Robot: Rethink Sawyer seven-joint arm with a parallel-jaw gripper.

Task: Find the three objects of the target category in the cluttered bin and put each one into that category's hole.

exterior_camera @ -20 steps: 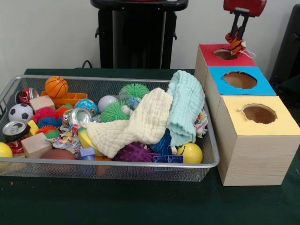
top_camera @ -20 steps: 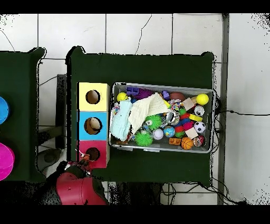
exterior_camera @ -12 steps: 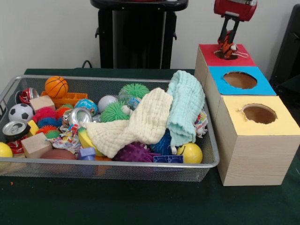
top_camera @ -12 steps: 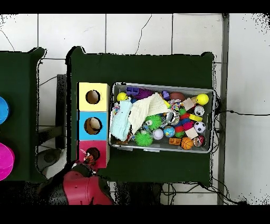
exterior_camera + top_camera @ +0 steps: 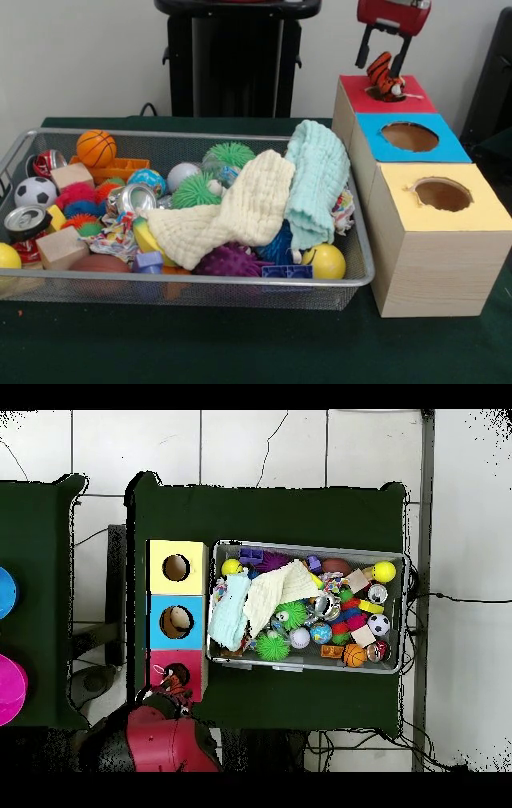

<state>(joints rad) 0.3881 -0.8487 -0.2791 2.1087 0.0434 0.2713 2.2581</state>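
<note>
Tiger toy sitting in the red hole, gripper spread above it.

Gripper [image 5: 382, 50] fingers apart over the red-topped box [image 5: 404, 100] at the far end of the box row; striped tiger plush [image 5: 384, 78] pokes out of the red hole, right finger just beside it, contact unclear. Blue hole [image 5: 410, 136] and yellow hole [image 5: 442, 194] uncovered. Wire bin [image 5: 362, 264] beside the boxes, cream cloth [image 5: 240, 212] and mint cloth [image 5: 318, 180] draped over the clutter at its box-side end.
</note>
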